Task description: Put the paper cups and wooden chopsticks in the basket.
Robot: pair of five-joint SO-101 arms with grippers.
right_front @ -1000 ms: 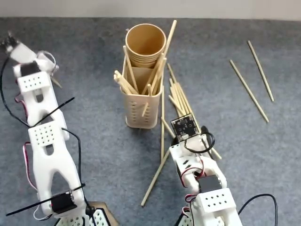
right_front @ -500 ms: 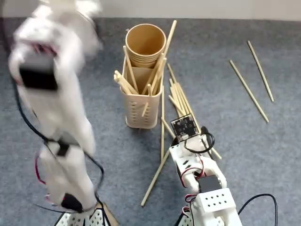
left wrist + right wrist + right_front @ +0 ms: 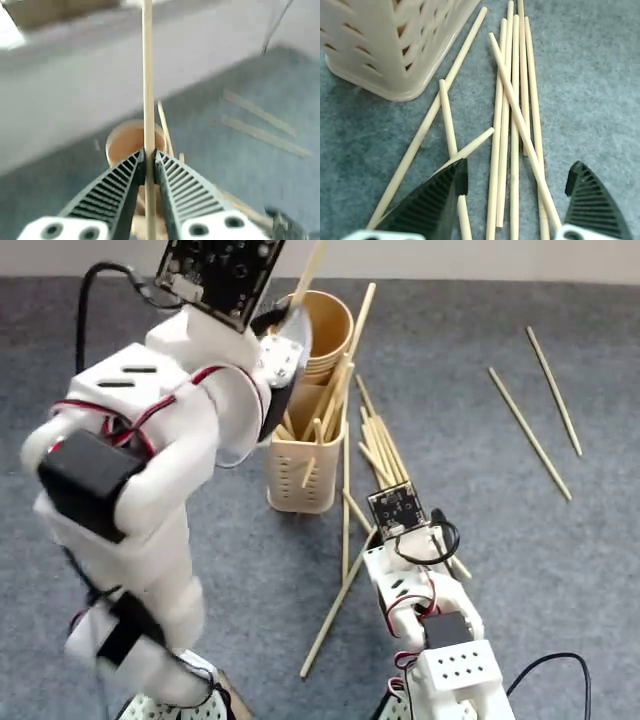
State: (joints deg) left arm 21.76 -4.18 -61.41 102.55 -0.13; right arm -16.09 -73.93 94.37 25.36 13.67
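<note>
My left gripper (image 3: 149,156) is shut on one wooden chopstick (image 3: 147,75), which stands upright between the fingers. In the high view that arm is raised over the beige basket (image 3: 300,475), and the held chopstick (image 3: 308,272) pokes up beside the stacked paper cups (image 3: 328,325) in the basket. Several chopsticks stand in the basket too. My right gripper (image 3: 517,177) is open, low over a pile of loose chopsticks (image 3: 512,125) on the grey carpet beside the basket (image 3: 395,45), touching none of them.
Two more chopsticks (image 3: 528,432) lie apart on the carpet at the far right. One long chopstick (image 3: 332,615) lies in front of the basket, left of the right arm. Grey carpet covers the whole table.
The left arm swung up from the table's left side to above the basket, carrying a chopstick. The right arm has stayed where it was.
</note>
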